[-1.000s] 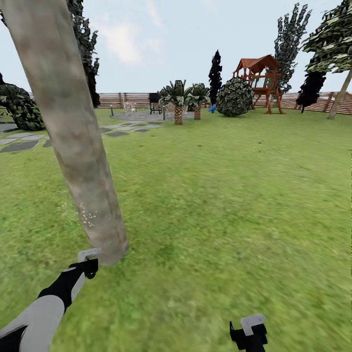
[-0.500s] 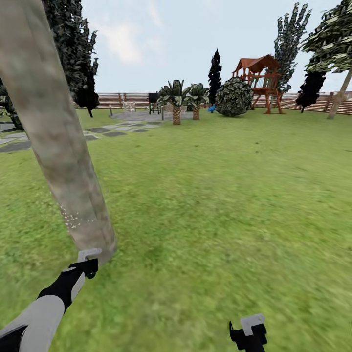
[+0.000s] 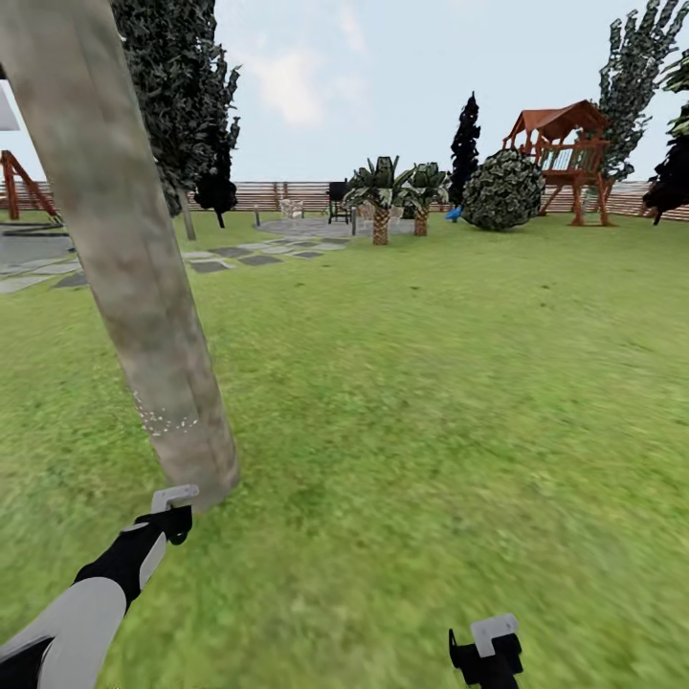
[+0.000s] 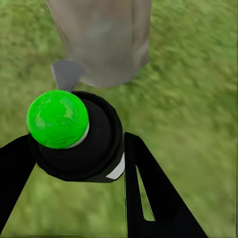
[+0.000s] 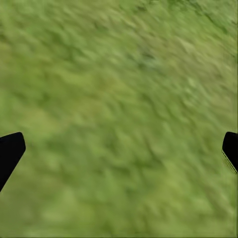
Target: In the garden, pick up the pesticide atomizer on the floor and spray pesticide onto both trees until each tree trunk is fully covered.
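In the left wrist view a dark atomizer (image 4: 101,131) with a round green top and a white label sits between the two black fingers of my left gripper (image 4: 79,146), which is shut on it. The bottle points at the foot of a thick grey-beige tree trunk (image 4: 101,39). In the head view that trunk (image 3: 134,277) leans up at the left, and a patch of tiny white pesticide specks (image 3: 167,421) marks its lower part. My left gripper (image 3: 172,512) hovers just in front of the trunk's base. My right gripper (image 3: 488,651) hangs low over grass, open and empty (image 5: 119,153).
Green lawn (image 3: 431,383) spreads ahead and to the right. Grey paving stones (image 3: 239,256) lie at the far left. Two short palms (image 3: 397,196), a round bush (image 3: 502,189), a red wooden play tower (image 3: 565,153) and the slat fence (image 3: 287,196) stand at the back.
The whole head view has shifted right, so the camera has turned left. Both arms hold the same places in the picture. The white specks stay low on the trunk.
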Tool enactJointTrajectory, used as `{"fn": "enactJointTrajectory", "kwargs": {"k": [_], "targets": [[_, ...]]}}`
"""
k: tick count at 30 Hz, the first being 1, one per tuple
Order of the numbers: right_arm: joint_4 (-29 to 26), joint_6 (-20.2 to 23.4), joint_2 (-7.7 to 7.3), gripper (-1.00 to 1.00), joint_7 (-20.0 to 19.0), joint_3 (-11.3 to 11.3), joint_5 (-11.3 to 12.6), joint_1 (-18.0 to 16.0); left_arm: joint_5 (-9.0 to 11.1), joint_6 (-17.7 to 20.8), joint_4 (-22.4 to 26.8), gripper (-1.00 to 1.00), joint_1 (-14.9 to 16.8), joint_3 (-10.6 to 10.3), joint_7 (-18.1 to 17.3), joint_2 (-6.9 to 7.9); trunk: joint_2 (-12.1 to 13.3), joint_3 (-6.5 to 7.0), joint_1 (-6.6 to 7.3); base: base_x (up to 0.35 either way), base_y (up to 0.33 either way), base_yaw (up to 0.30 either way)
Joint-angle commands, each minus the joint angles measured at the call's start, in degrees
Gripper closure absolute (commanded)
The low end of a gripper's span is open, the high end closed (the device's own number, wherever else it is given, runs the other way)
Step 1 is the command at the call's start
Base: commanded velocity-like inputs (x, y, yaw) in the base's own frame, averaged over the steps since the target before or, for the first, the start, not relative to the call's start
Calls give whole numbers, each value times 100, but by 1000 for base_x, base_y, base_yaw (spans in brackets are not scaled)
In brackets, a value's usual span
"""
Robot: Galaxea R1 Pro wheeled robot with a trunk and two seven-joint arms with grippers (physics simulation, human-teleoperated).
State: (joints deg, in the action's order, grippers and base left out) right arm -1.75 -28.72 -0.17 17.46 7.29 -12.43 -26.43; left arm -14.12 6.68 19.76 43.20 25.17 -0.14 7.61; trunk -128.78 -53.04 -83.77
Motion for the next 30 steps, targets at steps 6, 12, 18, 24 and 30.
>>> {"fn": "enactJointTrajectory", "kwargs": {"k": [6, 12, 18, 24, 30], "targets": [[2, 7, 0, -100, 56, 45, -31, -4, -56, 30, 10, 100, 5, 32, -3, -1, -2, -5, 0, 90, -273, 22], [4, 7, 0, -100, 56, 45, -31, -2, -56, 33, 10, 100, 5, 32, -3, 0, -2, -5, 0, 106, -273, 1], [7, 7, 0, -100, 56, 45, -31, -5, -56, 34, 11, 100, 5, 32, -3, 0, -2, -5, 0, 114, -273, 0], [8, 7, 0, -100, 56, 45, -31, -2, -36, 35, 30, 100, 5, 32, -3, 9, -2, -5, 0, 116, -273, 87], [-1, 9, -43, -100, 56, 36, -31, -3, 40, 71, 43, 100, 5, 24, -16, 52, -2, -5, 0, 140, -259, 265]]}}
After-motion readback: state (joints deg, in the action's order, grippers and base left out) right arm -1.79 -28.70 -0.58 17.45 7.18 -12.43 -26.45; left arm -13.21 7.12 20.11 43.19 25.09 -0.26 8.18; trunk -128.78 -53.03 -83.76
